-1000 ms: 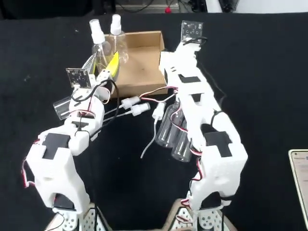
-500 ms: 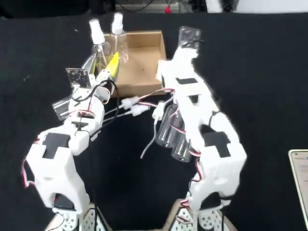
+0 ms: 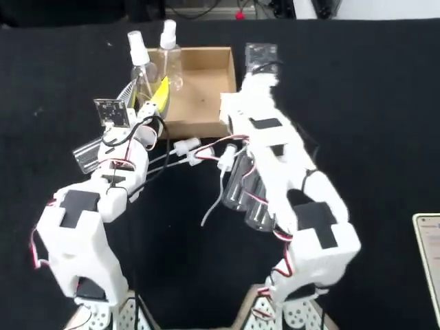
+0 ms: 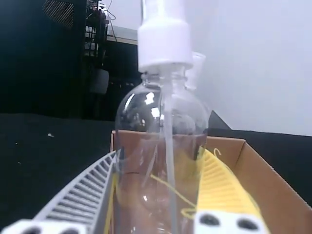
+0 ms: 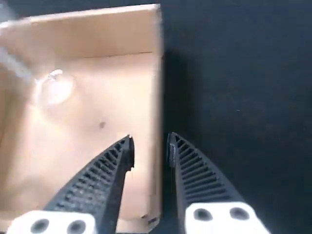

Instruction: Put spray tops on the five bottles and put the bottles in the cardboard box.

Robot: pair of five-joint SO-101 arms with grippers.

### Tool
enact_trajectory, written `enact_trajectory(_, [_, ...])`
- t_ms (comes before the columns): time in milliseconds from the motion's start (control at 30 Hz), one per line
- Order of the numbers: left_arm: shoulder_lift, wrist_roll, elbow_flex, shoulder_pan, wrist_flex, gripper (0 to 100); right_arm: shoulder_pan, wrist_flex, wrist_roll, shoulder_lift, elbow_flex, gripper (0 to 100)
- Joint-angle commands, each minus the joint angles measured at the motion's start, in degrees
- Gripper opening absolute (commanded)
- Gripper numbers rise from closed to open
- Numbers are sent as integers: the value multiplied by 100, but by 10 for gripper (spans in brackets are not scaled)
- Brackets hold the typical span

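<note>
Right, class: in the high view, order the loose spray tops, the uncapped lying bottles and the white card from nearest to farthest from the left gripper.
From the left gripper:
1. loose spray tops, close by, mid-table
2. uncapped bottles, lying under the right arm
3. white card, far right edge

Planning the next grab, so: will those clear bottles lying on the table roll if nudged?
Probably: the clear bottles lie on their sides and look round, so a nudge likely rolls them. They look empty, so probably light.
</note>
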Motion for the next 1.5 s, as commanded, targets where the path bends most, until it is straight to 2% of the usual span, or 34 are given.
enact_trajectory(0, [-334,53,-22,-48,9,170,299,-132,-440,-365,-207,109])
enact_trajectory(167, [-325,53,-22,-57,9,169,290,-132,-554,-268,-189,109])
enact_trajectory(333, [-325,53,57,-22,9,168,308,-114,-545,426,-576,109])
enact_trajectory(500, [-325,53,66,-22,9,170,185,308,-527,813,-1051,109])
enact_trajectory(733, [-334,53,57,-75,9,170,-202,431,352,822,-1086,109])
enact_trajectory(1233, [-343,53,119,-84,0,170,-334,413,396,532,-971,109])
enact_trajectory(1400, [-800,26,673,-22,-721,169,-352,404,396,391,-804,109])
enact_trajectory(1467, [-976,26,778,4,-747,167,-422,440,396,347,-796,109])
